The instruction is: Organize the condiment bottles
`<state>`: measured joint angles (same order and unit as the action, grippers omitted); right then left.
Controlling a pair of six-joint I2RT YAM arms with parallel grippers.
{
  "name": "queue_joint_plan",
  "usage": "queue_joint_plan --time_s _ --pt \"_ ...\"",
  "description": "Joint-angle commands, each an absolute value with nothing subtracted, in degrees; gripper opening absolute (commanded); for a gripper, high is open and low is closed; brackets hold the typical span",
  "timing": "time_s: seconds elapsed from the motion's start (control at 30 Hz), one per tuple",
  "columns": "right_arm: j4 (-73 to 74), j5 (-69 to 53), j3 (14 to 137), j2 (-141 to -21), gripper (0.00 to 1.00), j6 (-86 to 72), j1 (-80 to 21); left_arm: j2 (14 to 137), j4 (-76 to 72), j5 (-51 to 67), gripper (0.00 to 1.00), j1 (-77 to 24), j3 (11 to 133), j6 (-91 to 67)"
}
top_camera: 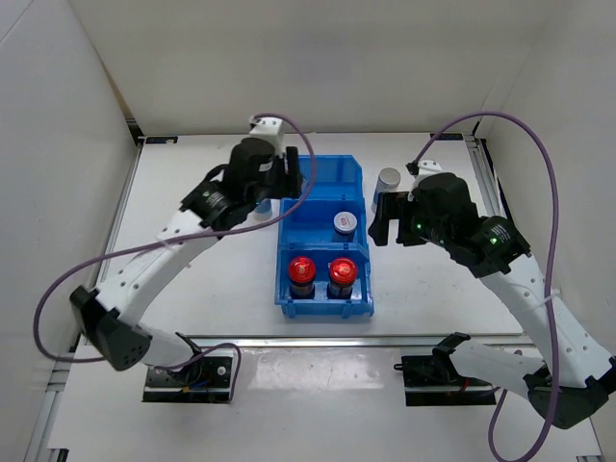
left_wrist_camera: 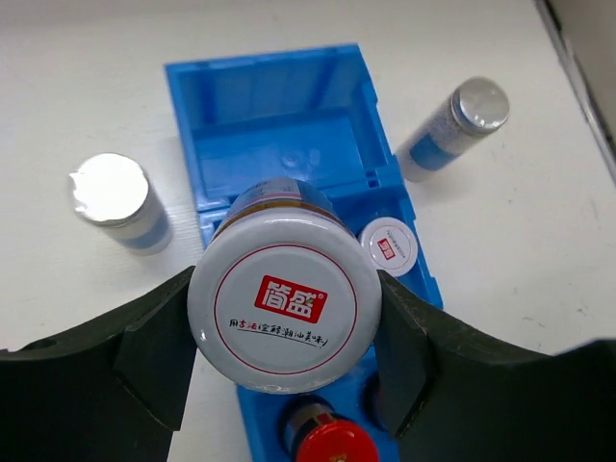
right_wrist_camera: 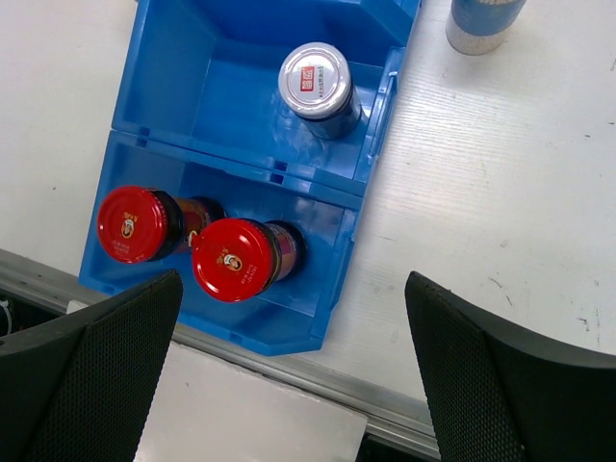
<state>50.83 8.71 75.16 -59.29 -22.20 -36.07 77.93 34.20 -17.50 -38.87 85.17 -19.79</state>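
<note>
My left jaws are clamped on the sides of a short white-lidded jar (left_wrist_camera: pixel 285 298), holding it upright above the blue three-compartment bin (top_camera: pixel 332 166), while my right jaws stand wide apart with nothing between them, just beside the bin's right wall. Two red-lidded jars (right_wrist_camera: pixel 135 223) (right_wrist_camera: pixel 236 258) stand side by side in the near compartment, and a second white-lidded jar (right_wrist_camera: pixel 314 79) stands in the middle one. One blue-and-white cylinder (left_wrist_camera: pixel 114 197) stands on the worktop (top_camera: pixel 433 308) left of the bin, another cylinder (left_wrist_camera: pixel 462 120) off its far right corner.

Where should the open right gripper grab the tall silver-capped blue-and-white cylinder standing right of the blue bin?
Probably its round body just below the cap, the right gripper coming down from above: the tall blue-and-white cylinder stands upright, apart from the blue plastic bin.
</note>
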Motion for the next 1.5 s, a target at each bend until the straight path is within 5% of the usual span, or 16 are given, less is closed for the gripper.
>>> queue_joint_plan --time_s 0.0,0.47,0.6,0.7,0.73,0.9,1.2,1.47 --pt "50.98 9.23 76.28 -58.80 0.99 -22.59 -36.30 85.41 32.96 -14.16 0.11 -39.46 86.13 -19.76" --pt "56.42 13.79 76.82 -55.46 0.99 -23.64 -36.30 100.00 30.59 -11.25 0.11 -39.46 84.38 -22.94" --pt "60.02 19.06 76.82 -57.12 0.99 -26.72 -36.30 103.01 30.59 -9.32 0.17 -39.46 84.38 -23.55" --pt "60.03 20.30 76.21 -58.35 0.99 -27.94 -36.30 103.89 30.59 -9.32 0.30 -39.46 84.38 -23.55" --pt "60.81 22.13 76.20 -59.32 0.99 -28.47 -36.30 103.89 30.59 -9.32 0.48 -39.46 84.38 -23.55" --pt "59.43 23.30 75.15 -61.78 0.99 -29.38 -34.28 101.43 31.11 -9.31 1.00 -38.94 84.38 -23.03" --pt "52.83 12.86 87.96 -81.17 0.99 -20.66 -23.40 82.47 34.72 -24.90 1.00 -38.94 86.32 -13.81" --pt "51.49 8.17 105.45 -102.28 0.99 -18.46 -15.47 71.11 19.10 -36.83 1.00 -35.68 62.77 -7.22"
